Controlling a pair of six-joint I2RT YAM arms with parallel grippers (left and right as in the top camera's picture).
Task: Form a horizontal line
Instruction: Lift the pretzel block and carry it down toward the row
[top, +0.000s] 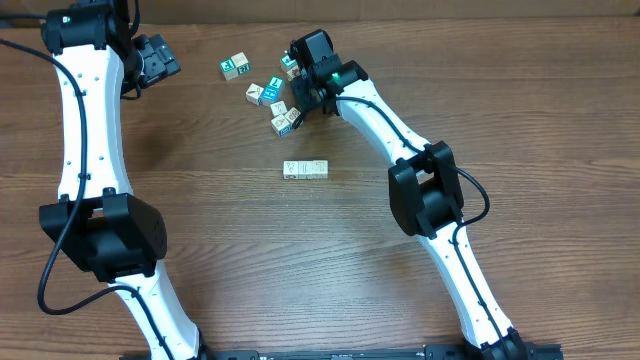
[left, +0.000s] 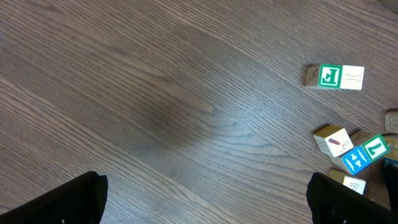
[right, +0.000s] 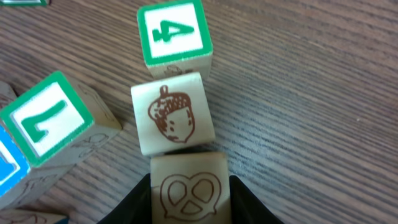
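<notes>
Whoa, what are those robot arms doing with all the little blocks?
The right claw is down in the pile of loose blocks, its fingers hugging both sides of the pretzel block. An acorn block sits right in front of it. A short row of pale blocks lies in the middle of the table. The left claw is open, holds nothing, and hangs off to the side.

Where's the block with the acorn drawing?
Right wrist view, centre: the acorn block sits between the green 4 block above and the pretzel block below, which the right pincer grips.
</notes>
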